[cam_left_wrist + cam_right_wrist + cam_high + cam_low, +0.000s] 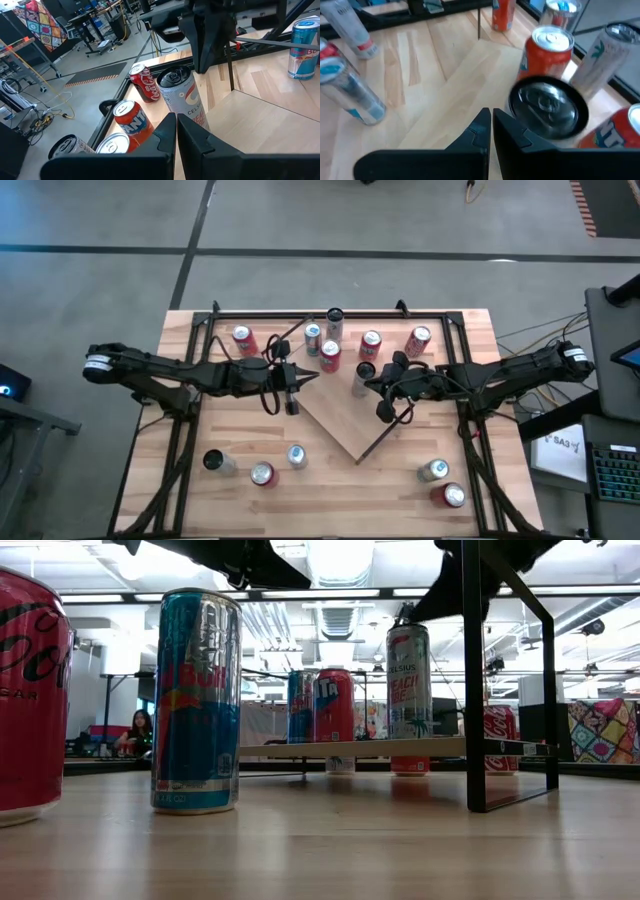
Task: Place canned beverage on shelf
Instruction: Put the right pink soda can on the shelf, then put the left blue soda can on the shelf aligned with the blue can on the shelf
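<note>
The shelf (335, 425) is a light-wood board set cornerwise at the table's middle. Three cans stand on its far part: a blue one (312, 337), a red one (330, 356) and a white Celsius can with a dark top (364, 374). In the low view the Celsius can (408, 680) stands upright on the shelf (350, 748). My right gripper (374, 387) is shut right beside this can (547, 112). My left gripper (310, 377) is shut too. It points at the same can (182, 97) from the table's left, with a gap between them. My right gripper (491, 117) has its shut fingertips close by the near side of the Celsius can's top rim (517, 117). I cannot tell whether they touch it. The can stands upright on the shelf.
Red cans (243, 340) (370, 343) (418, 340) and a dark-topped can (334, 320) stand at the table's far side. Several more cans stand near the front edge, at the left (262, 473) and the right (450, 495). A black frame (200, 340) runs around the table.
</note>
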Robot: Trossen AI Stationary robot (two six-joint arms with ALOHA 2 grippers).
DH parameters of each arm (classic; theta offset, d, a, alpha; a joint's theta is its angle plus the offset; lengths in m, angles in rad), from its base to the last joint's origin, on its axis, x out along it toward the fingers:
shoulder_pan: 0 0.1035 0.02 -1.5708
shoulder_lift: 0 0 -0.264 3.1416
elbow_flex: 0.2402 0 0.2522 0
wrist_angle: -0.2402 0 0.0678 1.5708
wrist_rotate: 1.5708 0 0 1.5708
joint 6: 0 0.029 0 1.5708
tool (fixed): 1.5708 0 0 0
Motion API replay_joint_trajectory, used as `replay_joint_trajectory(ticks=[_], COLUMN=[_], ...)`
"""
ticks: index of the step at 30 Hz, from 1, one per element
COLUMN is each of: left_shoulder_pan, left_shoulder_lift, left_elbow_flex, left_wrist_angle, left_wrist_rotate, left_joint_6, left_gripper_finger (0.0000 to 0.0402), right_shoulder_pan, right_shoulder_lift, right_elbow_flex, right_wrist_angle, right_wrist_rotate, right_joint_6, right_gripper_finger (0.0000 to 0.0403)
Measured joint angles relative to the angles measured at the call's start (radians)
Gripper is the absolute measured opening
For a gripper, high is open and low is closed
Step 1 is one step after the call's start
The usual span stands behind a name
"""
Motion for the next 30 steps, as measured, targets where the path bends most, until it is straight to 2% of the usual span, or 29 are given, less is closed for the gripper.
replay_joint_trajectory(ticks=[15,22,30], left_shoulder_pan=[-0.021,-0.027,-0.027], left_shoulder_lift=[-0.005,-0.017,-0.018], left_elbow_flex=[0.001,0.056,0.169], left_wrist_angle=[-0.005,-0.119,-0.349], left_wrist_rotate=[0.0,-0.002,-0.003], left_joint_6=[0.0,-0.001,-0.038], left_gripper_finger=[0.0,0.0,0.0], right_shoulder_pan=[0.026,0.026,0.026], right_shoulder_lift=[0.0,-0.001,-0.001], right_elbow_flex=[0.13,0.208,0.22], right_wrist_angle=[-0.006,-0.074,-0.108], right_wrist_rotate=[-0.022,-0.022,-0.022], right_joint_6=[-0.047,-0.035,-0.005], right_gripper_finger=[0.0009,0.0009,0.0009])
